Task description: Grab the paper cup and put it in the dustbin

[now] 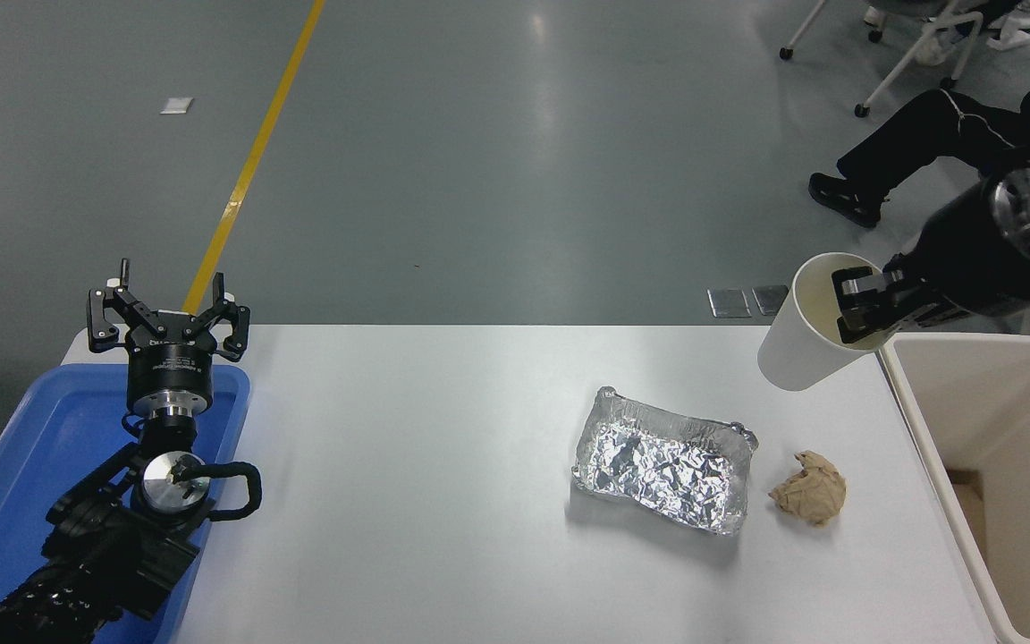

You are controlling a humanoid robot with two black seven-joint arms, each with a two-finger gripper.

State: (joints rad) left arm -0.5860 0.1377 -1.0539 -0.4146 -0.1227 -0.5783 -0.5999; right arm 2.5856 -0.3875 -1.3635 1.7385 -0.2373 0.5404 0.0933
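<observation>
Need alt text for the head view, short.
Right end effector holds a white tapered paper cup by its rim, raised beside the beige rectangular plastic dustbin. On the white table lie a crinkled foil tray and a crumpled brown paper ball. Left end effector is parked over a blue tray.

One paper cup (803, 351), one dustbin (913, 420), one foil tray (663, 458), one paper ball (808, 487).

Crinkled shiny foil tray (663, 472) (matt paper cup (801, 349))

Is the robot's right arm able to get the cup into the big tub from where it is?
Probably yes. The right gripper holds the paper cup by its rim, in the air beside the dustbin, whose top is open with nothing between them.
</observation>
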